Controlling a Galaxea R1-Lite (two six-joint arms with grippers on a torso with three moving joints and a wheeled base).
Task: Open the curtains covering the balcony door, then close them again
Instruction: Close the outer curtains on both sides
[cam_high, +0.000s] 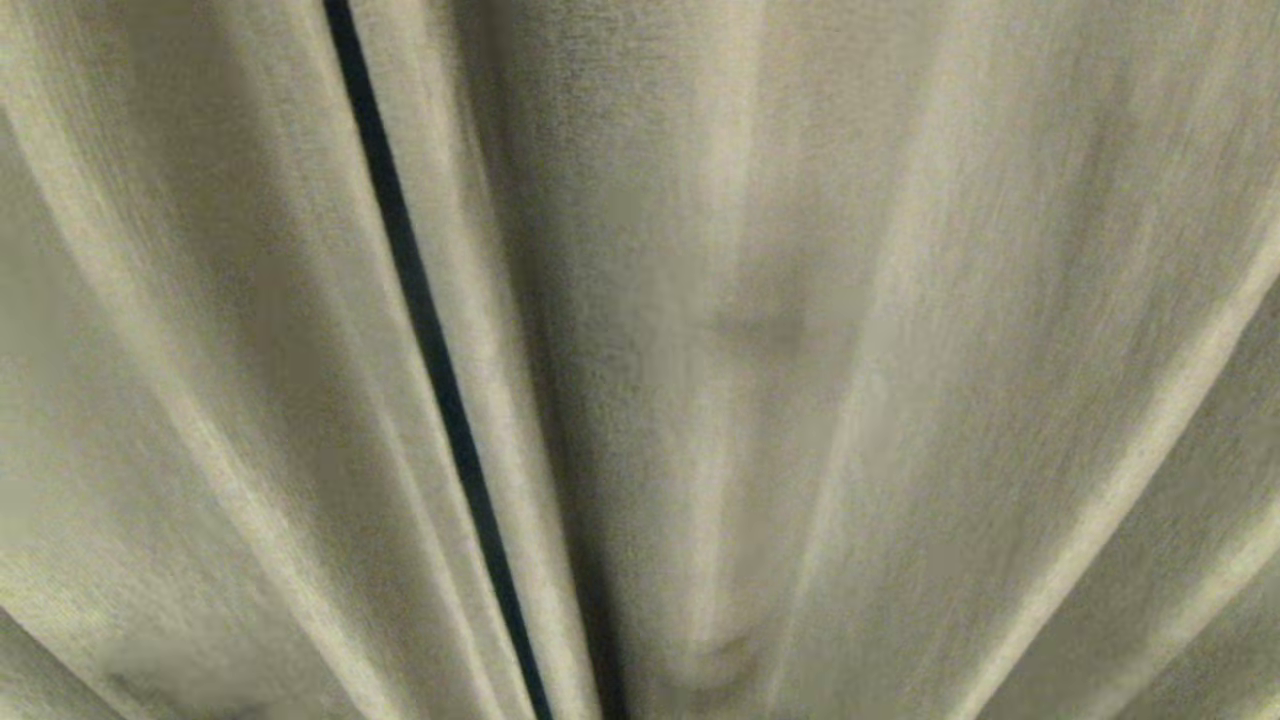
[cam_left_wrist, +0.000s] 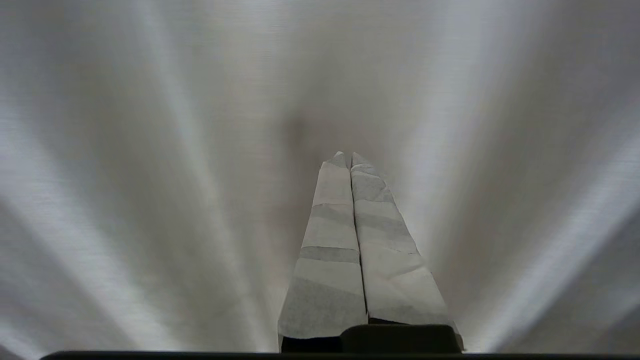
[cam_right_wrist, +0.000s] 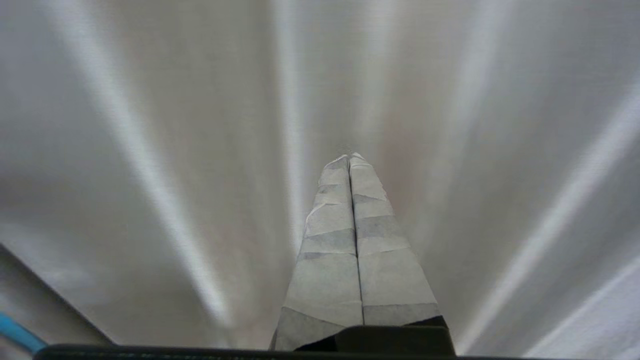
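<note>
Pleated beige-grey curtains (cam_high: 850, 330) fill the head view, hanging close in front of me. A thin dark slit (cam_high: 420, 330) runs down between two panels left of centre; what lies behind it cannot be made out, and the balcony door is hidden. No arm shows in the head view. In the left wrist view, my left gripper (cam_left_wrist: 346, 155) is shut, its tape-wrapped fingers (cam_left_wrist: 330, 240) pressed together with nothing between them, pointing at curtain folds (cam_left_wrist: 150, 175). My right gripper (cam_right_wrist: 349, 157) is likewise shut and empty, facing the curtain fabric (cam_right_wrist: 475, 150).
A darker edge and a short blue strip (cam_right_wrist: 17, 336) show at one corner of the right wrist view. Curtain fabric takes up everything else in all three views.
</note>
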